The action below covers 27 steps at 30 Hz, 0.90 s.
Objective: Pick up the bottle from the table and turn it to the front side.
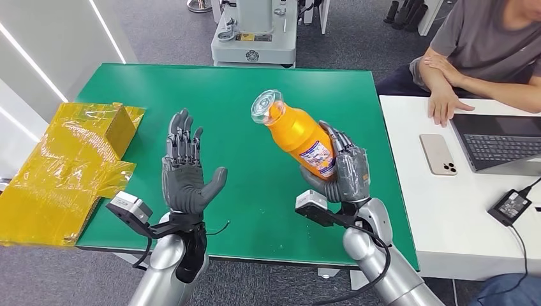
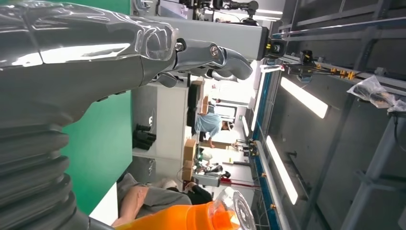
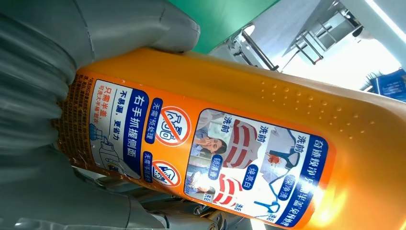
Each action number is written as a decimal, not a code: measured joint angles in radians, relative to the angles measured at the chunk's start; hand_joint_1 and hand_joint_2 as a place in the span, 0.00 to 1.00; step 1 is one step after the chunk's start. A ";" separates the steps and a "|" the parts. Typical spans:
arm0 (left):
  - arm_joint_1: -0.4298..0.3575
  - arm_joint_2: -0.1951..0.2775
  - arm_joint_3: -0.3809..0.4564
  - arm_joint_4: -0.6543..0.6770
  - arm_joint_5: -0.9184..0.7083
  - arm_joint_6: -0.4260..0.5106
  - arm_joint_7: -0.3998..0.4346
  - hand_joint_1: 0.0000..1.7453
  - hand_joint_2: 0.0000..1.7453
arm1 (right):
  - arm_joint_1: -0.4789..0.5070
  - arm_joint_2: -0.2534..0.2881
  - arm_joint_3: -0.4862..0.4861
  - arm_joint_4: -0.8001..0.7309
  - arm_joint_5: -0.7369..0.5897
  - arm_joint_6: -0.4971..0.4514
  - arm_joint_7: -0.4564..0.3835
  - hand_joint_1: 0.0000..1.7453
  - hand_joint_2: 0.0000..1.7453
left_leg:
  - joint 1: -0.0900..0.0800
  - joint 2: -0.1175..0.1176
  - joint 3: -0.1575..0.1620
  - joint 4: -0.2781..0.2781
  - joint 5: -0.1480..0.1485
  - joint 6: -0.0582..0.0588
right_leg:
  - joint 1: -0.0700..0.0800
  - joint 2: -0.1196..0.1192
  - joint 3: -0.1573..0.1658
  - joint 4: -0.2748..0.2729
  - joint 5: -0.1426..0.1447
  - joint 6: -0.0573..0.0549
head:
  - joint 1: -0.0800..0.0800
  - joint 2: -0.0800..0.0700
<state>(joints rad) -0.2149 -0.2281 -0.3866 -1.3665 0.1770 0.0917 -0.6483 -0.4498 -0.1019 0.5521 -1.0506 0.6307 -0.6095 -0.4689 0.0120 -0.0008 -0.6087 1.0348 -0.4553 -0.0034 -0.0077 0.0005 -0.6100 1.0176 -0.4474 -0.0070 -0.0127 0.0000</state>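
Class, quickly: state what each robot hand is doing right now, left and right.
Left hand: open, fingers spread, holding nothing.
Right hand: holding the orange bottle tilted above the green table.

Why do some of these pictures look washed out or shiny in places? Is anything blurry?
Head view: even light, sharp; the bottle in the right hand has a glinting clear cap. Left wrist view: ceiling lights blow out white, and the left hand shows glossy reflections. Right wrist view: bright background washes out; the label stays readable, with glare near the picture's lower right corner.
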 joint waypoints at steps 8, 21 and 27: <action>-0.043 0.000 -0.021 0.055 0.010 -0.043 0.031 0.00 1.00 | -0.002 0.007 0.021 0.004 -0.024 0.067 -0.064 1.00 1.00 | 0.000 0.000 0.000 0.000 0.000 0.000 | 0.000 0.000 0.000 0.000 0.000 0.000 | 0.000 0.000; -0.113 0.009 -0.053 0.175 0.014 -0.089 0.029 0.00 1.00 | -0.018 0.015 0.114 0.066 -0.068 0.228 -0.147 1.00 1.00 | 0.000 0.000 -0.001 0.000 0.000 0.000 | 0.000 0.000 0.000 0.000 0.000 0.000 | 0.000 0.000; -0.121 0.009 -0.053 0.199 0.015 -0.093 0.028 0.00 1.00 | -0.058 0.034 0.142 0.125 -0.075 0.300 -0.159 1.00 1.00 | 0.000 0.000 -0.001 0.000 0.000 0.000 | 0.000 0.000 0.000 0.000 0.000 0.000 | 0.000 0.000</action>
<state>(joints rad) -0.3354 -0.2190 -0.4398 -1.1674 0.1919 -0.0009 -0.6205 -0.5074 -0.0683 0.6944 -0.9253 0.5552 -0.3090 -0.6276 0.0121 -0.0010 -0.6094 1.0348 -0.4551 -0.0034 -0.0076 0.0004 -0.6104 1.0179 -0.4473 -0.0071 -0.0128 0.0000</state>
